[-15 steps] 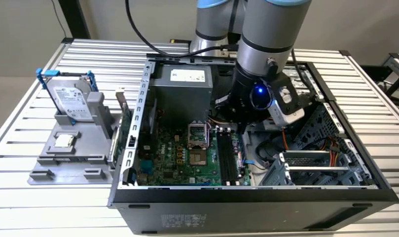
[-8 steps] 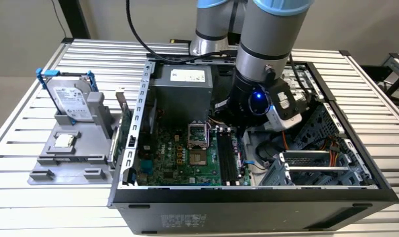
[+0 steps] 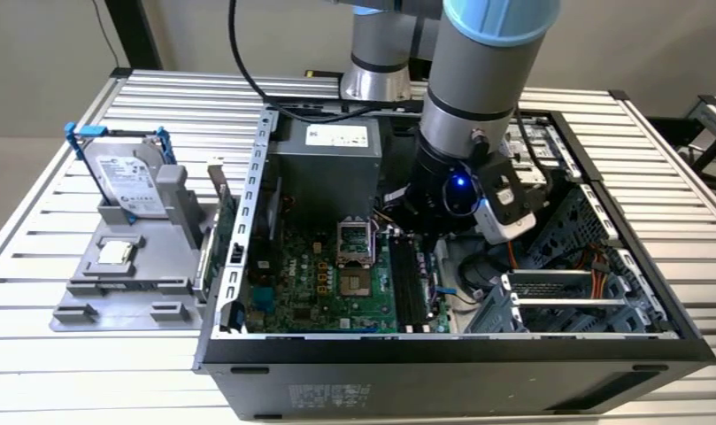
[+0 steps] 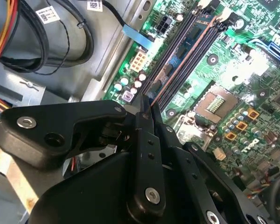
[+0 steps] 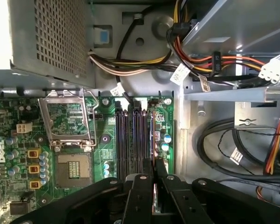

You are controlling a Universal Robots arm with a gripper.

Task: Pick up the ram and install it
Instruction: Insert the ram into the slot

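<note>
My gripper is down inside the open computer case, its black fingers shut on the ram. The ram is a thin stick seen edge-on, running out from between the fingertips. It lies lengthwise over the outermost of the black memory slots on the green motherboard. I cannot tell whether it touches the slot. In the exterior view the arm's wrist stands over the slots and hides the fingers.
The CPU socket lies beside the slots. The grey power supply and bundled cables sit at the case's far end, a metal drive cage on the exterior view's right. Outside the case, a hard drive in a blue-handled frame rests on a grey fixture.
</note>
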